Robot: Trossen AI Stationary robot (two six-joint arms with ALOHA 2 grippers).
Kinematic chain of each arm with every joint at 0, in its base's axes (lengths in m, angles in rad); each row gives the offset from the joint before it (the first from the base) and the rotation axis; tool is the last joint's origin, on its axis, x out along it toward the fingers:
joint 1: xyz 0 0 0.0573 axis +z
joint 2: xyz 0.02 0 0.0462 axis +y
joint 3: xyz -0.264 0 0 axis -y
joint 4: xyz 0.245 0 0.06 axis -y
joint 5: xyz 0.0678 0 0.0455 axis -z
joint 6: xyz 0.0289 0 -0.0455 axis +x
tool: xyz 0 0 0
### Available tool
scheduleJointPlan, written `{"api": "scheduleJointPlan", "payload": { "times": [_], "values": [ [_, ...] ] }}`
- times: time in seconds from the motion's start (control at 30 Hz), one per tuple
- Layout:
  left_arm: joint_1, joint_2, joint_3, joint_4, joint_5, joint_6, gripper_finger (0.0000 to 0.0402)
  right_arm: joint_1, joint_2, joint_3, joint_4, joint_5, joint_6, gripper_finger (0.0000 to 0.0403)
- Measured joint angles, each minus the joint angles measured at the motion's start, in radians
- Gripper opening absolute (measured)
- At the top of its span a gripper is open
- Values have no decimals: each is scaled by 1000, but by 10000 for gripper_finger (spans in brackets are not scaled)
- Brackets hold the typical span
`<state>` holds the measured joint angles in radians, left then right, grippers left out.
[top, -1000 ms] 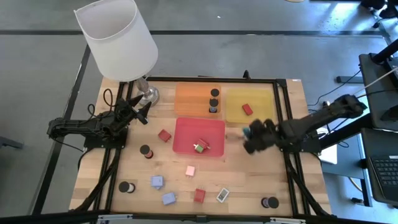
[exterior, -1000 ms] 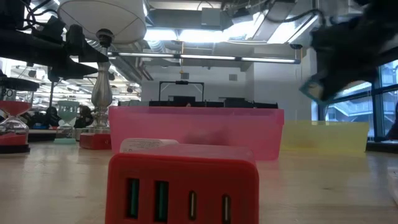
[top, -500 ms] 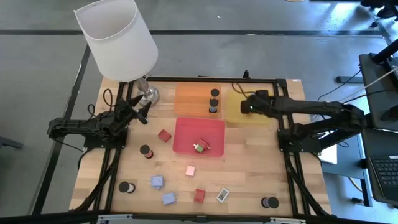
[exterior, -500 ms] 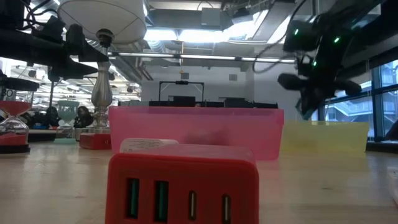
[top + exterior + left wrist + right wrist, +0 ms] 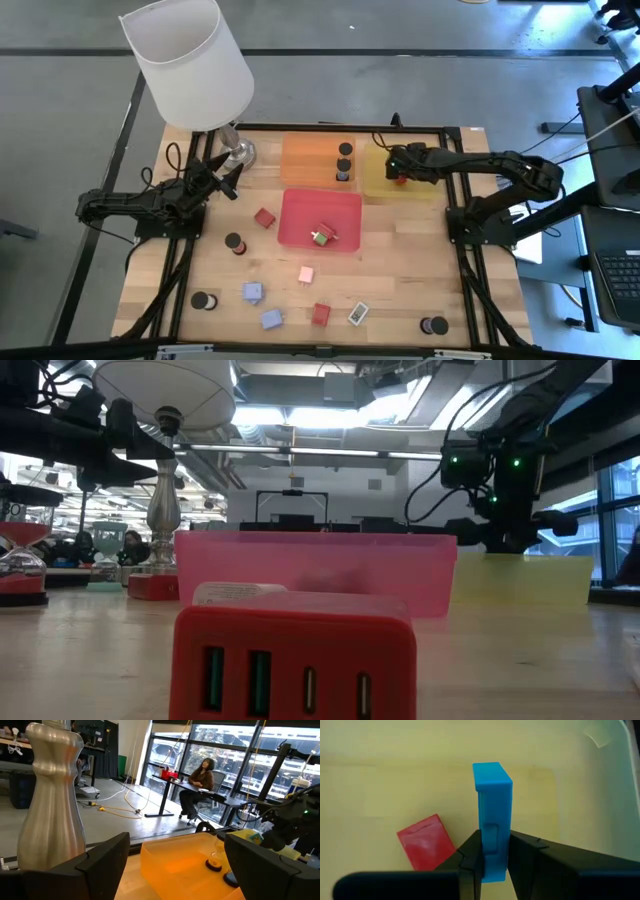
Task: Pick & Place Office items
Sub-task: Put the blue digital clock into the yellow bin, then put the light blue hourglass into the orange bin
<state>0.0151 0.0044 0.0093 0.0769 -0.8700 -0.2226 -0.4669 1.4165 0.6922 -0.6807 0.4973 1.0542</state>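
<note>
Right pincer [image 5: 492, 865]: grips blue piece [image 5: 492, 815] above yellow tray [image 5: 370, 780].
Left pincer [image 5: 172, 865]: spread, empty.
Advice: lower beside red piece [image 5: 426, 842], then release.

Open-plan office lab: person [image 5: 200, 775] at desk [image 5: 192, 787], big windows [image 5: 235, 750].

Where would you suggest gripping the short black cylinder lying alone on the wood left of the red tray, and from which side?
Take the short black cylinder across its round side wall, coming straight down from above. It stands on end with its circular top up, and bare table surrounds it; the nearest piece, a red block, sits apart, so fingers should have room on either side.
</note>
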Motion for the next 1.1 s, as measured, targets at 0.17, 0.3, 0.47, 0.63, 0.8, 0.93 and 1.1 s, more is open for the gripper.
{"api": "scheduleJointPlan", "payload": {
  "times": [0.17,0.3,0.47,0.63,0.8,0.93,1.1],
  "values": [
    [0,0,0,0,0,0,322,-2,35,0,2,-7,-26,68],
    [0,0,0,0,0,0,322,-2,45,0,5,-37,-68,86],
    [0,0,0,0,0,0,322,-2,45,0,8,-45,-43,123],
    [0,0,0,0,0,0,322,-2,32,0,7,-97,-44,159],
    [0,0,0,0,0,0,322,-2,-1,60,-51,-136,-78,180],
    [0,0,0,0,0,0,322,0,-25,162,-106,-178,-165,181],
    [0,0,0,0,0,0,322,39,-45,302,-128,-251,-253,175]
  ]
}}
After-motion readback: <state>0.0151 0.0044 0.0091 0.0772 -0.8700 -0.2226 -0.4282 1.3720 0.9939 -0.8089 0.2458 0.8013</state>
